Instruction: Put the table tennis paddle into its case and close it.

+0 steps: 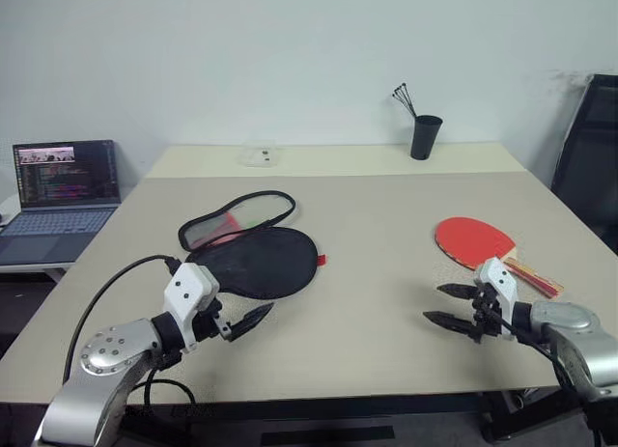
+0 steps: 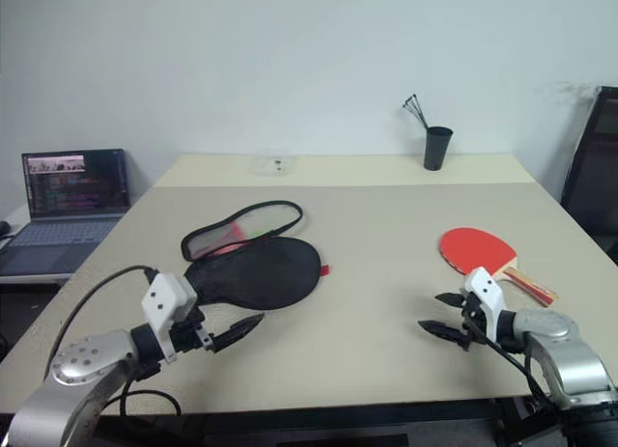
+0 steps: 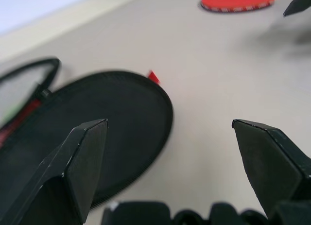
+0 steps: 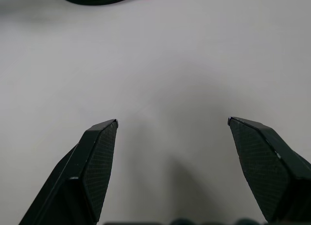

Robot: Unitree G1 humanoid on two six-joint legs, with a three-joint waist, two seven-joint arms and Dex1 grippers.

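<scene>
My left end effector (image 1: 253,317) hovers low over the pale beige table (image 1: 386,225), its two black fingers spread wide with nothing between them. Just ahead of it lies the soft black paddle-shaped zip case (image 1: 256,259), flat on the table and already unzipped: its lid flap (image 1: 237,218) is folded back on the far side, showing a pale lining with a bit of red and green at the hinge. A small red tab (image 1: 322,261) pokes out at the case's right edge. That open mouth faces up, which I judge is why the case sits as it does: it is ready to take the paddle.

My right end effector (image 1: 451,305) is over on the other side, fingers likewise parted and empty, aimed inward across bare table. Just beyond it rests the table tennis paddle with its round red rubber face and striped wooden handle (image 1: 483,246), lying flat, red side up, handle pointing toward the table's right edge. Paddle and case are well apart, one per arm, so I read this as the start: nothing gripped, nothing packed yet.

The paddle lies thin and flush on the surface, so getting fingers under it looks awkward; the handle seems the likelier place to pinch.

At the back stand a black cup holding thin sticks (image 1: 425,135) and a small clear item (image 1: 260,156). An open laptop (image 1: 60,191) sits on a side surface to my left.
</scene>
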